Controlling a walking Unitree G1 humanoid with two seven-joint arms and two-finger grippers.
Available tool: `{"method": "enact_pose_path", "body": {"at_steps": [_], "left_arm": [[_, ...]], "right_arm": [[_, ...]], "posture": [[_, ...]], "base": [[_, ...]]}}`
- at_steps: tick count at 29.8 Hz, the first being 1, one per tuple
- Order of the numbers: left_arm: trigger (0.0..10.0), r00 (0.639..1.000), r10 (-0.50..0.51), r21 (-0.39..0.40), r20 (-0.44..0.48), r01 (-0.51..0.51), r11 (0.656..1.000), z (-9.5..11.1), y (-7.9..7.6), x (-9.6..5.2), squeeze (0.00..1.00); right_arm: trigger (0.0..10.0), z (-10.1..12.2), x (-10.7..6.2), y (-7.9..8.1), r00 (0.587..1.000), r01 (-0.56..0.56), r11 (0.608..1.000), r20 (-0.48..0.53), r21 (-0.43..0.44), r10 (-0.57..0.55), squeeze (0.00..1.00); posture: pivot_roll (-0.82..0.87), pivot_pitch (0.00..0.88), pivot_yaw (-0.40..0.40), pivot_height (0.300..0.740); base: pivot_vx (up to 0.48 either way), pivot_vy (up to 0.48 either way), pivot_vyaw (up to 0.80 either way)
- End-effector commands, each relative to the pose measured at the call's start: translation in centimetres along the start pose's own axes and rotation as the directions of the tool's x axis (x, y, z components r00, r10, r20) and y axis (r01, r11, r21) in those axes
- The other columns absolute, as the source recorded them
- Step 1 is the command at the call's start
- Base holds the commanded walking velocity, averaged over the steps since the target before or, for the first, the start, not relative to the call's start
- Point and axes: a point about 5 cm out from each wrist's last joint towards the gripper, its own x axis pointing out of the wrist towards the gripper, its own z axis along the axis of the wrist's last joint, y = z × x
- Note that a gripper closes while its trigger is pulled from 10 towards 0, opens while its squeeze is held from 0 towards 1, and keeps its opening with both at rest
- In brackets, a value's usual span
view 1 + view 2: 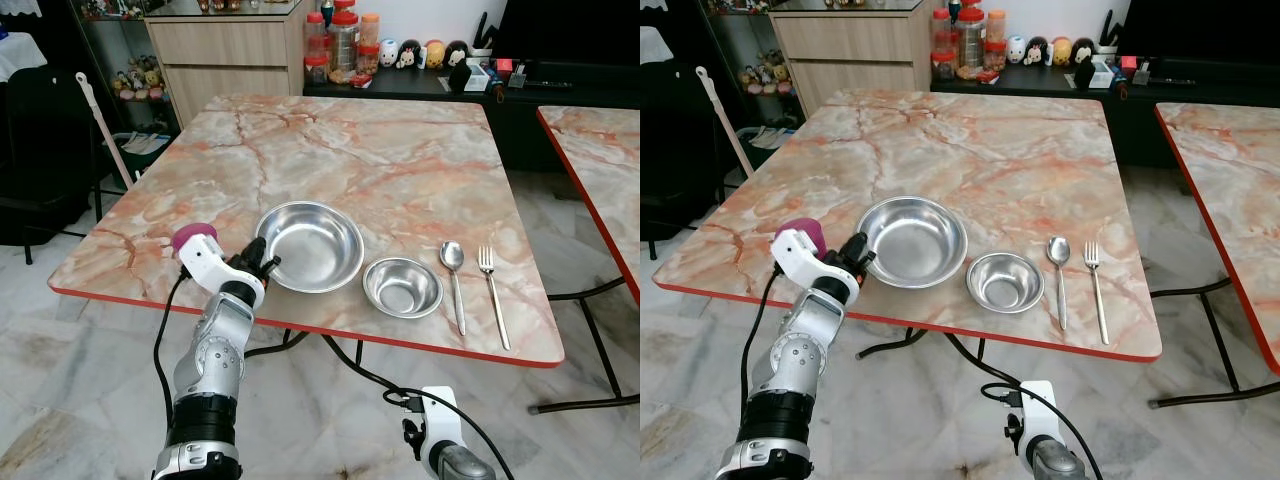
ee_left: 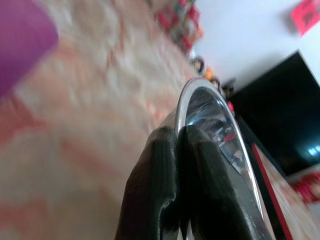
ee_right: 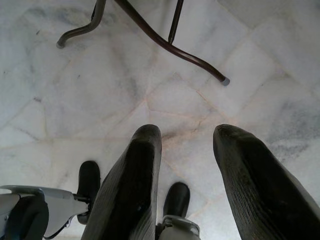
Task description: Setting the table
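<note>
A: Surroundings first?

B: Marble-pattern table [image 1: 380, 150] with a red edge, a second like it [image 1: 605, 160] off to the right. Behind: wooden cabinet [image 1: 220, 50], red-lidded jars [image 1: 340, 40], small figurines [image 1: 425, 52] on a dark counter. White pole [image 1: 100, 120] leans at the left by a dark chair [image 1: 40, 150]. A magenta cup stands on the table behind the left wrist unit, just beside the big bowl. Nothing lies between the gripper and the bowl.

A: Task items?

B: Large steel bowl [image 1: 310, 246], shiny, shallow, upright near the front edge. Small steel bowl [image 1: 402, 286] just beside it on its right, apart or barely touching, can't tell. Then spoon [image 1: 454, 280] and fork [image 1: 492, 290], side by side, handles toward the front edge.

A: Anything in the bowls?

B: Both look bare inside, just reflections.

A: Grippers?

B: Left gripper [image 1: 262, 262] at the large bowl's left rim. In the wrist view its fingers [image 2: 160, 195] are pinched narrow, with the rim running between them, so it's holding the bowl. Right gripper [image 3: 187, 180] hangs low under the table, fingers spread apart over the tiled floor [image 3: 150, 65], holding nothing, table legs [image 3: 165, 40] ahead of it.
</note>
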Motion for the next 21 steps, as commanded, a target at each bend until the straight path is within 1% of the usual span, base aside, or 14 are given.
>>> {"method": "enact_pose_path", "body": {"at_steps": [1, 2, 3, 4, 5, 7, 8, 10, 13, 16, 17, 18, 19, 21], "left_arm": [[10.0, 0.996, -0.019, 0.087, 0.091, 0.011, 0.996, 1.6, -0.6, 0.1, 0.00], [10.0, 0.993, -0.016, 0.178, 0.115, -0.005, 0.984, 1.8, -0.7, 0.1, 0.00], [10.0, 0.992, -0.019, 0.227, 0.122, -0.009, 0.974, 1.9, -0.8, 0.1, 0.00], [10.0, 0.991, -0.023, 0.294, 0.132, -0.017, 0.956, 1.9, -0.9, 0.1, 0.00], [10.0, 0.989, -0.026, 0.377, 0.149, -0.032, 0.925, 1.8, -1.0, 0.1, 0.00], [10.0, 0.988, -0.035, 0.414, 0.153, -0.032, 0.910, 1.6, -1.2, 0.1, 0.00], [10.0, 0.986, -0.052, 0.444, 0.156, -0.023, 0.896, 1.4, -1.4, 0.1, 0.00], [10.0, 0.984, -0.071, 0.463, 0.163, -0.013, 0.886, 1.3, -1.9, 0.1, 0.00], [10.0, 0.983, -0.094, 0.473, 0.156, 0.009, 0.881, 1.0, -2.3, 0.3, 0.00], [10.0, 0.981, -0.092, 0.472, 0.169, 0.002, 0.882, 1.0, -2.3, 0.2, 0.00], [10.0, 0.981, -0.088, 0.452, 0.174, -0.001, 0.892, 1.0, -2.2, 0.1, 0.00], [10.0, 0.982, -0.059, 0.332, 0.179, -0.003, 0.943, 1.0, -2.0, 0.1, 0.00], [10.0, 0.982, -0.037, 0.246, 0.186, -0.010, 0.969, 1.2, -1.8, 0.2, 0.00], [10.0, 0.981, -0.028, 0.221, 0.190, -0.015, 0.975, 1.4, -1.7, 0.2, 0.00]], "right_arm": [[10.0, 0.2, 0.0, -0.1, 1.000, 0.003, 1.000, 0.001, 0.011, -0.003, 0.00], [10.0, 0.2, 0.0, 0.0, 1.000, 0.003, 1.000, 0.002, 0.011, -0.003, 0.00], [10.0, 0.3, 0.1, 0.0, 1.000, 0.003, 1.000, 0.004, 0.012, -0.003, 0.00], [10.0, 0.3, 0.1, 0.0, 1.000, 0.003, 1.000, 0.009, 0.017, -0.004, 0.00], [10.0, 0.4, 0.1, 0.0, 1.000, 0.005, 1.000, 0.017, 0.025, -0.005, 0.00], [10.0, 0.6, 0.1, 0.0, 1.000, 0.005, 0.999, 0.025, 0.032, -0.006, 0.00], [10.0, 0.7, 0.1, 0.0, 1.000, 0.006, 0.999, 0.028, 0.031, -0.007, 0.00], [10.0, 0.6, 0.1, -0.2, 1.000, 0.011, 0.999, 0.027, 0.032, -0.012, 0.00], [10.0, 0.3, 0.0, -0.5, 0.999, 0.019, 0.999, 0.028, 0.034, -0.020, 0.00], [10.0, 0.1, -0.1, -0.6, 0.999, 0.025, 0.999, 0.024, 0.041, -0.026, 0.00], [10.0, 0.0, -0.1, -0.6, 0.999, 0.026, 0.999, 0.022, 0.043, -0.027, 0.00], [10.0, -0.1, -0.1, -0.6, 0.999, 0.028, 0.998, 0.017, 0.048, -0.028, 0.00], [10.0, -0.2, -0.1, -0.6, 0.999, 0.027, 0.998, 0.015, 0.049, -0.028, 0.00], [10.0, -0.3, -0.2, -0.6, 1.000, 0.027, 0.998, 0.013, 0.050, -0.028, 0.00]], "posture": [[0.13, 0.000, 0.007, 0.740], [0.12, 0.000, 0.007, 0.740], [0.12, 0.000, 0.007, 0.740], [0.12, 0.000, 0.007, 0.740], [0.11, 0.000, 0.008, 0.740], [0.11, 0.000, 0.012, 0.740], [0.10, 0.000, 0.014, 0.740], [0.10, 0.000, 0.014, 0.740], [0.10, 0.000, 0.016, 0.740], [0.09, 0.000, 0.020, 0.740], [0.09, 0.000, 0.020, 0.740], [0.10, 0.000, 0.020, 0.740], [0.10, 0.000, 0.020, 0.740], [0.10, 0.000, 0.020, 0.740]], "base": [[0.000, 0.000, 0.00], [0.000, 0.000, 0.00], [0.000, 0.000, 0.00], [0.000, 0.000, 0.00], [0.000, 0.000, 0.00], [0.000, 0.000, 0.00], [0.000, 0.000, 0.00], [0.000, -0.172, 0.00], [0.000, -0.375, 0.00], [0.000, -0.361, 0.00], [0.000, -0.356, 0.00], [0.000, -0.270, 0.00], [0.000, -0.270, 0.00], [0.000, -0.272, 0.00]]}}
